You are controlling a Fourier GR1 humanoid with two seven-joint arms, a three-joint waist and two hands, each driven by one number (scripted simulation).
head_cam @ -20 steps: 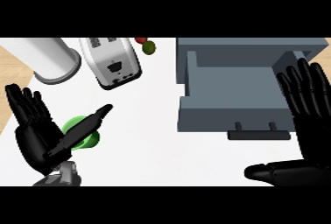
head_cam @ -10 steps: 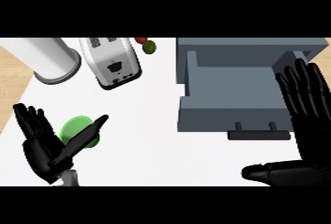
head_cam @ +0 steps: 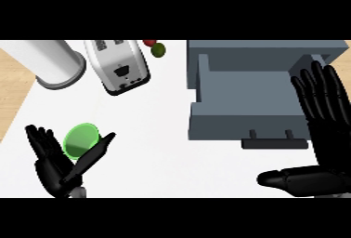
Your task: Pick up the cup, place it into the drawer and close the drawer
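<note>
A green cup [head_cam: 82, 139] stands on the white counter at the lower left, seen from above. My left hand [head_cam: 60, 160] is open just below and around it, fingers to the cup's left and thumb to its right, not closed on it. The grey drawer [head_cam: 247, 95] is pulled open at the right, its inside bare, its dark handle [head_cam: 274, 143] facing me. My right hand [head_cam: 322, 135] is open over the drawer's right side, fingers straight and pointing away, thumb stretched left below the handle.
A white toaster [head_cam: 119, 66] lies at the upper middle, a tall white cylinder [head_cam: 51, 62] to its left. Small red and green items [head_cam: 155, 48] sit to the right of the toaster. The wooden floor shows past the counter's left edge.
My left hand has drawn back toward the lower edge, uncovering more of the green cup. The right hand has barely shifted.
</note>
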